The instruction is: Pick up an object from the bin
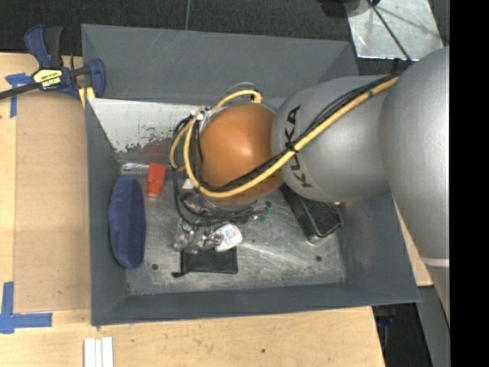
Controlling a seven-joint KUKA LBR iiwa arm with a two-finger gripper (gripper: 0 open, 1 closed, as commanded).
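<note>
Orange cover [233, 151] overhangs hand [195, 234] by black pad [208, 261]; blue pouch [127, 222] left.

robot lab: kuka arm [359, 144], grey bin [103, 281]

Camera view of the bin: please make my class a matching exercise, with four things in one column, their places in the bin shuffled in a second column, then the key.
Things
1 blue oblong pad
2 small orange block
3 flat black piece
4 dark chunky object

Places
A low centre of the bin
B along its left side
C right side, by the arm
D upper left, beside the pad's top end

Pairs: 1-B, 2-D, 3-A, 4-C
</note>
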